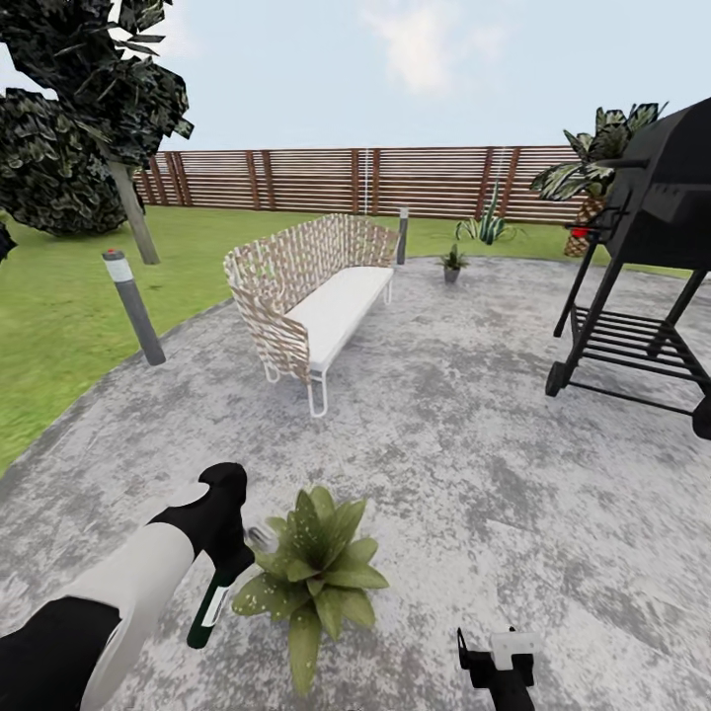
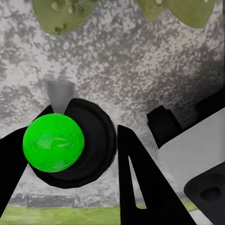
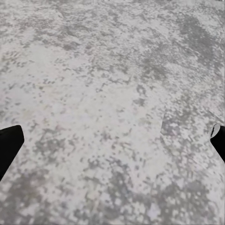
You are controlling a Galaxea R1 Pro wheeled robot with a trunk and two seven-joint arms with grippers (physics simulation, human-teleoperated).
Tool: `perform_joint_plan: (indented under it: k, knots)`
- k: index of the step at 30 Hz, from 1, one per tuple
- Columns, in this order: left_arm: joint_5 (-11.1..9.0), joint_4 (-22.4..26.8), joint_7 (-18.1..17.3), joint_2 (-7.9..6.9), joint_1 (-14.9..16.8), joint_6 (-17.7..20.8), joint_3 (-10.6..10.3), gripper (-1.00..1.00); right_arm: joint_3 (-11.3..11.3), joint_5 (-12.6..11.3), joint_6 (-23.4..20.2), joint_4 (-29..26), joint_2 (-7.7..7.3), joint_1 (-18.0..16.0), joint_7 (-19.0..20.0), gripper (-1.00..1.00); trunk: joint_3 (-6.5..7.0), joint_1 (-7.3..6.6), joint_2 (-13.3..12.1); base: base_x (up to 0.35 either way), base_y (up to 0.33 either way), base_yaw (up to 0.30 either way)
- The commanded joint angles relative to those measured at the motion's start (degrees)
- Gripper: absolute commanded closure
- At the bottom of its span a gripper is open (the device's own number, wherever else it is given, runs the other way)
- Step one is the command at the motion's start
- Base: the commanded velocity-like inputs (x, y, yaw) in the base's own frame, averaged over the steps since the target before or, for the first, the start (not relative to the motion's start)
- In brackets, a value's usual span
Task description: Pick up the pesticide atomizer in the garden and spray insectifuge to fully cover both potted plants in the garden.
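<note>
Left gripper gripping atomizer, aiming beside near plant. Right gripper hanging wide over paving.

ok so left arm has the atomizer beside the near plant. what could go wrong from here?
1. The atomizer sits at one side of the near plant, so spray might miss the leaves on the other side.
2. The left gripper is close to those leaves and a swing could knock the plant.
3. The second plant stands far off past the bench, with the grill nearby; driving over while holding the atomizer risks a bump.
</note>
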State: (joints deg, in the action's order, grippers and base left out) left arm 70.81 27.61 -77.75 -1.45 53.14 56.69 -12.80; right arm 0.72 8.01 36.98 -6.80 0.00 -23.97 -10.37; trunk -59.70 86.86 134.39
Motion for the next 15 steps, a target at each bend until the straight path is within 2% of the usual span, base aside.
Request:
perform_joint_plan:
  k: [1, 4, 9, 15]
  knots:
    - [0.39, 0.08, -0.56, -0.03, 0.04, 0.53, -0.28, 1.00, 0.07, 0.61, 0.02, 0.03, 0.00, -0.02, -0.59, -1.00, -0.05, -0.02, 0.02, -0.077, -0.260, 0.143]
    - [0.39, 0.08, -0.52, -0.06, 0.04, 0.53, -0.29, 1.00, 0.07, 0.61, 0.02, 0.03, 0.00, -0.02, -0.58, -1.00, -0.05, -0.02, 0.02, -0.047, -0.164, 0.036]
    - [0.39, 0.08, -0.48, -0.05, -0.02, 0.53, -0.36, 1.00, 0.07, 0.61, 0.02, 0.03, 0.00, -0.02, -0.60, -1.00, -0.05, -0.02, 0.02, -0.006, -0.021, 0.040]
    - [0.40, 0.00, -0.47, -0.13, -0.21, 0.52, -0.54, 1.00, 0.07, 0.61, 0.02, 0.03, 0.00, -0.02, -0.61, -1.00, -0.05, -0.02, 0.02, 0.000, -0.001, 0.246]
